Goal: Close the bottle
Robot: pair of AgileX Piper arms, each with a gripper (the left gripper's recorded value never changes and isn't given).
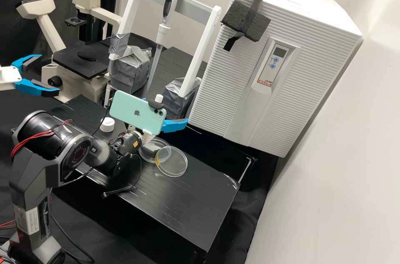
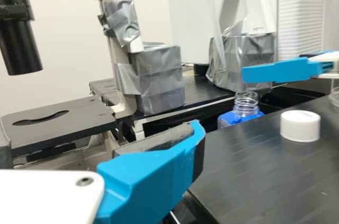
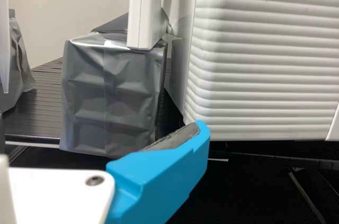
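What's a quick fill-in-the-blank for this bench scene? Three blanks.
1. The bottle has ___ cap on its neck.
2. The cap lying on the bench is ___.
3. The left hand is ___, holding nothing.
Missing words: no; white; open.

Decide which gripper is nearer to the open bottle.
Right. The right gripper is close by the bottle, one finger over its open neck; the left gripper is well off, beside the microscope.

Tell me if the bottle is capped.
Open: the bottle has a bare neck; the cap lies apart on the bench.
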